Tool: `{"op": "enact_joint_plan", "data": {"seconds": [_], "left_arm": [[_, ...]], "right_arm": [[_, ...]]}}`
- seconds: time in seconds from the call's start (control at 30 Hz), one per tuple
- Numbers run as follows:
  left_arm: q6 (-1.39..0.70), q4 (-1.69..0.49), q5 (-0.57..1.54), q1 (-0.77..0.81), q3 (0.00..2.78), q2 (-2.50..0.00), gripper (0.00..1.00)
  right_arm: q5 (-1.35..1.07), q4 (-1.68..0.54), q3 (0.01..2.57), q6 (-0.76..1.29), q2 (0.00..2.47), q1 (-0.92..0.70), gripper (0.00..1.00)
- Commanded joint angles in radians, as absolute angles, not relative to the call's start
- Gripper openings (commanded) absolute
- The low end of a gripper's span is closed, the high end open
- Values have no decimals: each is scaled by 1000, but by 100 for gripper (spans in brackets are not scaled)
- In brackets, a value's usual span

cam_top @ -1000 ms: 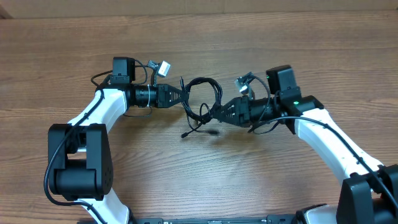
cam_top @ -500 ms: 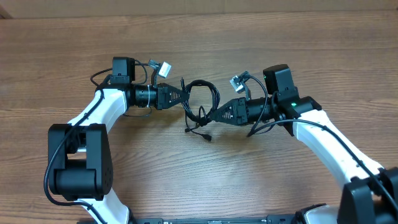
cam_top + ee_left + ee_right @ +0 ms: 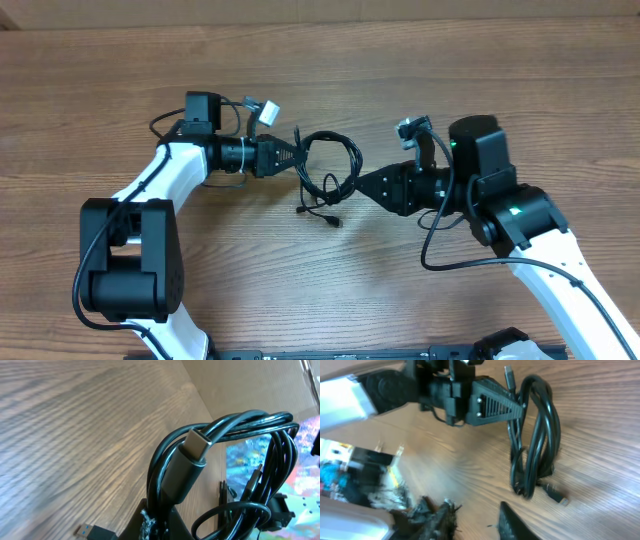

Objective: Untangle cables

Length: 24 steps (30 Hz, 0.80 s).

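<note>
A bundle of thin black cables (image 3: 333, 163) hangs looped from my left gripper (image 3: 292, 157), which is shut on the bundle's left side. The loose plug ends (image 3: 334, 220) hang in the air below it. The left wrist view shows the cables (image 3: 226, 424) close up, with a grey plug (image 3: 193, 445) lying across the loops and the left gripper (image 3: 162, 521) clamped at their base. My right gripper (image 3: 362, 187) stands just right of the bundle, open and apart from it. In the right wrist view its fingertips (image 3: 512, 522) are spread over bare wood, with the cables (image 3: 536, 435) ahead.
A blue-tongued USB plug (image 3: 92, 531) hangs above the wooden table (image 3: 320, 290). Thicker arm wiring with small connectors sticks up by each wrist (image 3: 262, 108). A pale wall runs along the table's far edge (image 3: 320, 10).
The right arm has drawn back to the right and toward the front, away from the bundle. A loose plug end that was swinging now hangs nearly still above the wood. The left gripper has edged slightly right.
</note>
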<state>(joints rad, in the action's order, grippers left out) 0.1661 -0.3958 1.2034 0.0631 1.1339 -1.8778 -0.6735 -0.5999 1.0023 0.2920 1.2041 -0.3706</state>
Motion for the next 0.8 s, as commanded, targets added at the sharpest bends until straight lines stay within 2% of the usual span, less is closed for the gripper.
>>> {"op": "enact_joint_plan", "data": {"seconds": [0.0,0.33,0.57,0.7,0.77], "left_arm": [[220,-395,1231,109,1148,-1860,4],[251,-380,1221,191,1149,-1860,4],[247,-380,1222,192,1148,-1860,4],[247,-381,1221,192,1148,-1860,4],[247,-380,1221,191,1148,-1860,4]], "right_arm": [[-538,-602,1023,279,1208,-410,32],[-339,-663,1024,279,1221,-488,37],[-234,-669,1024,279,1330,-569,38],[-198,-668,1024,279,1411,-587,34],[-194,-667,1024,279,1446,-587,28]]}}
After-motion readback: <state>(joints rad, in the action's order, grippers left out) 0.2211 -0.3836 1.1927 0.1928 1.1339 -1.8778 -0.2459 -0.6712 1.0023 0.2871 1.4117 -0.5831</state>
